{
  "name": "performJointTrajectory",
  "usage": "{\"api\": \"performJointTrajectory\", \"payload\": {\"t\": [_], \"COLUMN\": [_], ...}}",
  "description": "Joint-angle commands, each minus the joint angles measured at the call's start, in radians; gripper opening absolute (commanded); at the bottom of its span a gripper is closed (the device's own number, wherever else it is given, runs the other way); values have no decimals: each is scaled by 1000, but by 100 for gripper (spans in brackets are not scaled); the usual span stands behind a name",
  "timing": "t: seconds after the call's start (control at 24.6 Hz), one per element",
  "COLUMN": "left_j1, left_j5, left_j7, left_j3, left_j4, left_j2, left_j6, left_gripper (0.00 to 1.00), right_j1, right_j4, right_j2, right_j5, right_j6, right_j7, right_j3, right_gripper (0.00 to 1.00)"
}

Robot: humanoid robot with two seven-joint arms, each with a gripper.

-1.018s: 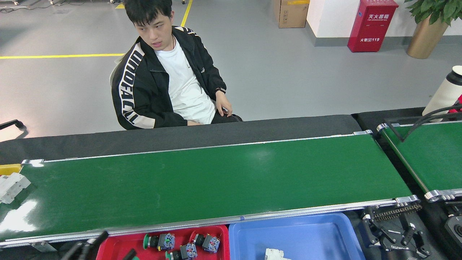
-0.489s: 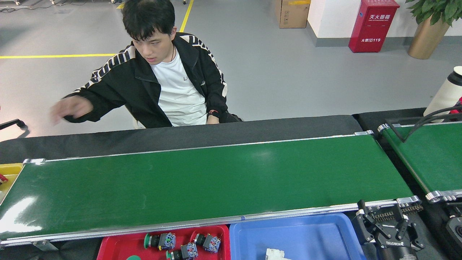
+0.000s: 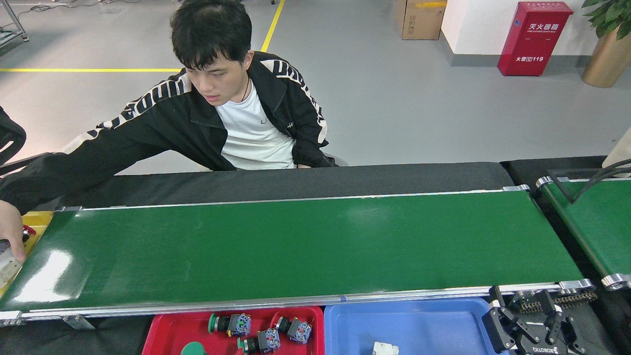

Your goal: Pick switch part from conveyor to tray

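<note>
Belt (image 3: 296, 246) bare; 4 switch parts (image 3: 261, 333) already lie in the red tray (image 3: 157, 340). Right gripper (image 3: 535, 325) spread open, holding nothing; left gripper out of view. Parts likely light, rigid plastic: grasp across the squared body.

The conveyor (image 3: 296, 246) is dark green with silver rails. At six o'clock sits a red tray (image 3: 162, 335) holding black switch parts (image 3: 266, 337) with green caps and blue-grey blocks; beside it, at five o'clock, a blue tray (image 3: 419, 325) carries a white piece (image 3: 385, 349). At nine o'clock shows a yellow bin (image 3: 34, 219). The person's jacket (image 3: 162, 128) is black with white stripes over a white shirt (image 3: 254, 138). At one o'clock stands a red cabinet (image 3: 535, 37) with white lettering.
</note>
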Motion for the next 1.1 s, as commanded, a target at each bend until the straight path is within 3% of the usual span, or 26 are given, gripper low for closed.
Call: {"api": "performJointTrajectory", "payload": {"t": [0.0,0.41,1.06], "left_j1": [-5,-38,-78], "left_j5": [-1,-8,3], "left_j7": [2,1,2], "left_j3": [-15,-81,-75], "left_j4": [-17,-14,-22], "left_j2": [0,0,-6], "left_j6": [-3,-3,-3], "left_gripper": [99,99,99], "right_j1": [-1,35,59], "right_j4": [-16,-16,-17], "right_j2": [-1,-8,-7], "right_j5": [-2,-2,-2], "right_j6": [-16,-64,-68], "right_j7": [-3,-3,-8], "right_j3": [-5,-8,-66], "right_gripper": [99,99,99]}}
